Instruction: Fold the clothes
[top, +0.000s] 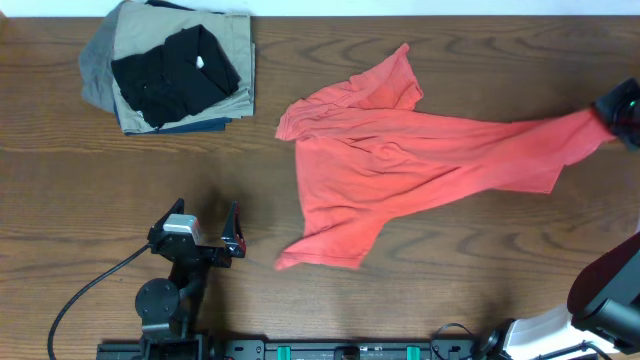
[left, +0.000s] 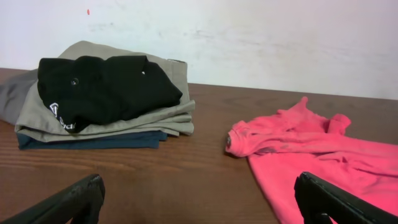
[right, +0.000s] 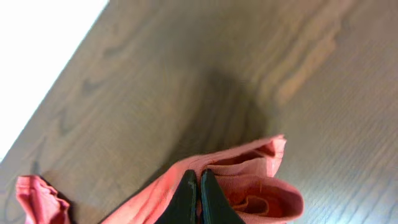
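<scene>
Two robot arms stand at a dark brown wooden worktop (top: 470, 290). One coral-red soft cotton T-shirt (top: 400, 160) lies rumpled and unfolded across the middle and right of the worktop. One sleeve points toward the far edge and a lower corner reaches toward the near edge. Its right side is drawn out in a long taper to the right edge of the overhead view, where it meets the black end of the right arm (top: 622, 104). In the right wrist view the right jaws are pressed together, clamped on a fold of the T-shirt (right: 255, 180), with a shadow on the wood behind.

The left arm (top: 172, 270) sits near the front left, well apart from the T-shirt (left: 323, 155). The left jaws stand wide apart and hold nothing.

A stack of folded garments (top: 180, 70) rests at the far left corner. Black is on top, khaki under it, navy at the bottom, and grey shows at the side.
</scene>
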